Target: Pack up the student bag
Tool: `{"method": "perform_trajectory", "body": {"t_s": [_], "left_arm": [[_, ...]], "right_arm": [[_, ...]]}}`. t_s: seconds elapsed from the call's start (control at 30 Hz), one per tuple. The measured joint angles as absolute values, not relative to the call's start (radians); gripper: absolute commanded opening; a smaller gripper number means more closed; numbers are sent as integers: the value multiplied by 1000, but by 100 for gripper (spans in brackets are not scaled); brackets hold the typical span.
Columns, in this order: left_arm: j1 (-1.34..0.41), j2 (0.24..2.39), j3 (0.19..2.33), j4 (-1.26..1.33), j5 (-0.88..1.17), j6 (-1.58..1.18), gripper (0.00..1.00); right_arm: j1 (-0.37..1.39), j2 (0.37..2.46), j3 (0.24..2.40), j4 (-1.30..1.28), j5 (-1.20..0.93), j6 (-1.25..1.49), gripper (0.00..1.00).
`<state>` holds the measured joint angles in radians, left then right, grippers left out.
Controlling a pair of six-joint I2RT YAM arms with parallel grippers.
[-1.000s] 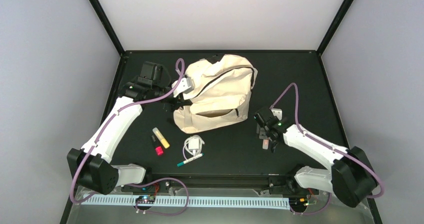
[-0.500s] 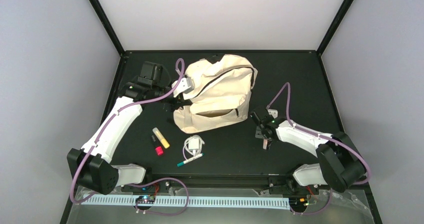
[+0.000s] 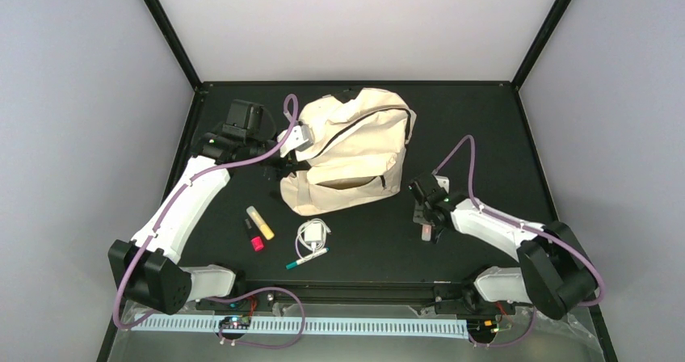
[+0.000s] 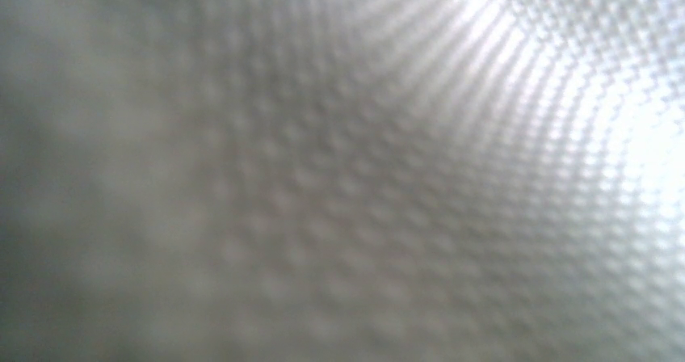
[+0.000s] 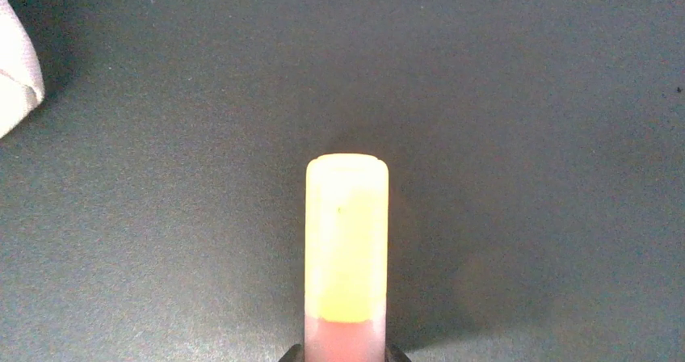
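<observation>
Shows a black bench [image 3: 485,119] carrying the cream student bag [image 3: 355,148] at its far middle, standing upright, front pocket facing the arms. Finds the left claw [image 3: 280,166] clenched at the bag's left edge among black strap bits, blurred weave filling the left wrist view; cannot confirm any pinch on fabric. Finds the right claw [image 3: 427,225] low over the bench right of the bag, grasping a pink highlighter [image 5: 346,249] with a yellow cap. Notes, just nearer than the bag, a white charger [image 3: 313,233], green pen [image 3: 307,258], yellow highlighter [image 3: 260,222] and red-capped marker [image 3: 253,237].
</observation>
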<state>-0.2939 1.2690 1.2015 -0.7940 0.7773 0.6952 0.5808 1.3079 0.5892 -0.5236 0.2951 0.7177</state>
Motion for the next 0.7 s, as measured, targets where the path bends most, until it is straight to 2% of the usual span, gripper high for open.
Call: {"method": "perform_trajectory", "body": {"t_s": [0.3, 0.47, 0.57, 0.7], "left_arm": [[-294, 1269, 1201, -794, 777, 695, 2], [-294, 1269, 1201, -794, 777, 695, 2], [-294, 1269, 1201, -794, 777, 694, 2], [-294, 1269, 1201, -792, 773, 685, 2]], "right_arm": [[581, 1205, 575, -558, 296, 695, 13], [581, 1034, 605, -571, 279, 611, 10], [581, 902, 639, -521, 226, 529, 9], [584, 768, 658, -339, 66, 412, 4]]}}
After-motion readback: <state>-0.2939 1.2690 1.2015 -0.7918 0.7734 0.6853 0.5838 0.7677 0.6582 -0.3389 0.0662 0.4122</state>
